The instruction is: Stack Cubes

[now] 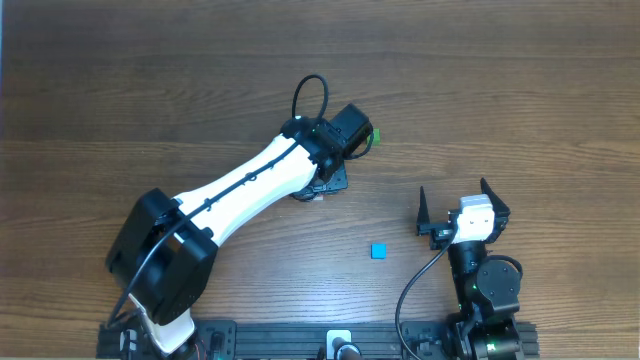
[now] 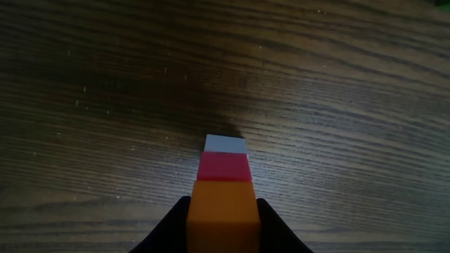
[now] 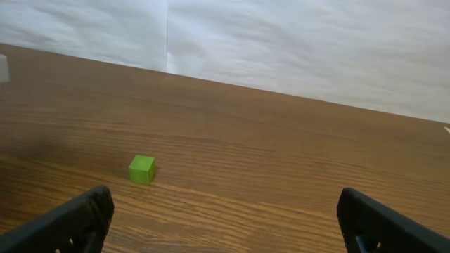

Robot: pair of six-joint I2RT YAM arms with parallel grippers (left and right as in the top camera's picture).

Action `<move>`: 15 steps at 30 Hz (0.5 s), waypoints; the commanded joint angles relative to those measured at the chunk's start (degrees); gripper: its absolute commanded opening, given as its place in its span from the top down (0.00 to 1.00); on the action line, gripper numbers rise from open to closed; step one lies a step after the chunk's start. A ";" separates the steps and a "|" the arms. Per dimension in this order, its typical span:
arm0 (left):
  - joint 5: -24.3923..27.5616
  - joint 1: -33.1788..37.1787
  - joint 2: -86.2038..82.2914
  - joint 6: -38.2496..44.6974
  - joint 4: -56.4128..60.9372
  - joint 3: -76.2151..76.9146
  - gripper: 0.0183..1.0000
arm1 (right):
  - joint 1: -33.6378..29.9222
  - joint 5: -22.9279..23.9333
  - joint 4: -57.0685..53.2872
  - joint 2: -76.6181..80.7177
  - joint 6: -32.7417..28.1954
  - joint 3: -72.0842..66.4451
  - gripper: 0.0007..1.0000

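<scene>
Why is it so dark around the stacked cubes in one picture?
Left wrist view: a dark shadow lies on the table around the white cube, red cube and orange cube, probably cast by the left arm above; right wrist view: bright, the green cube throws only a small shadow; top view: even light.

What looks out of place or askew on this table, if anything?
Nothing stands out. The orange cube, in the left gripper, sits squarely over the red cube and white cube; the green cube and blue cube lie apart, flat.

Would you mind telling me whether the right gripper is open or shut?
Open: the right gripper has its fingers spread wide, nothing between them.
</scene>
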 commanded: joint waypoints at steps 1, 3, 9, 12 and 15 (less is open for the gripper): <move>0.20 -0.17 1.29 -0.83 0.13 1.29 0.98 | 0.24 -0.46 0.15 -0.46 0.15 -0.52 0.01; 0.17 -0.17 1.31 -0.83 0.13 1.29 0.98 | 0.24 -0.46 0.15 -0.46 0.15 -0.52 0.01; 0.17 -0.17 1.40 -0.83 0.11 1.29 0.94 | 0.24 -0.46 0.15 -0.46 0.15 -0.52 0.01; 0.17 -0.17 1.42 -0.83 0.13 1.29 0.87 | 0.24 -0.46 0.15 -0.46 0.15 -0.52 0.01; 0.17 -0.17 1.42 -0.83 0.11 1.29 0.77 | 0.24 -0.46 0.15 -0.46 0.15 -0.52 0.01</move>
